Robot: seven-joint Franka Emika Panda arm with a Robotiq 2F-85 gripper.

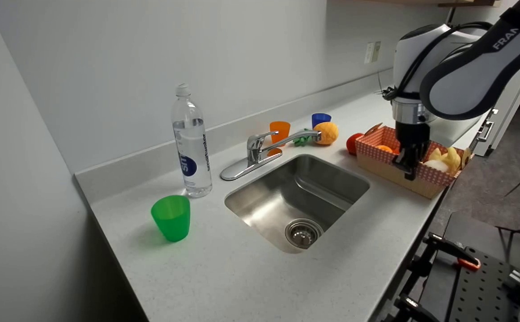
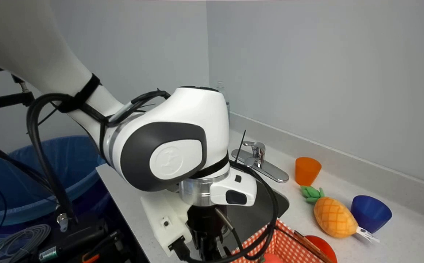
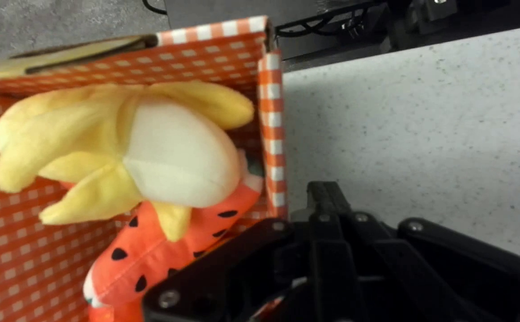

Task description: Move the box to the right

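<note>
First, one desk [image 1: 224, 279]; one blue bin [image 2: 22, 212], in an exterior view alone; one sink [image 1: 269, 201], set in the desk; just beside that, one checked box [image 1: 385, 168]. One pincer [image 3: 327, 194], fingers together, is just outside its long wall; touching or not, I cannot tell. Next, one bottle [image 1: 193, 143]. Inside the box, one yellow-and-white plush [image 3: 143, 143] lies over one red plush [image 3: 152, 261], whose black seeds [image 3: 119, 254] only the wrist view shows. Then one plush pineapple [image 2: 334, 217], one orange cup [image 2: 307, 171], one blue cup [image 2: 370, 214] and, in an exterior view alone, one green cup [image 1: 172, 219].
</note>
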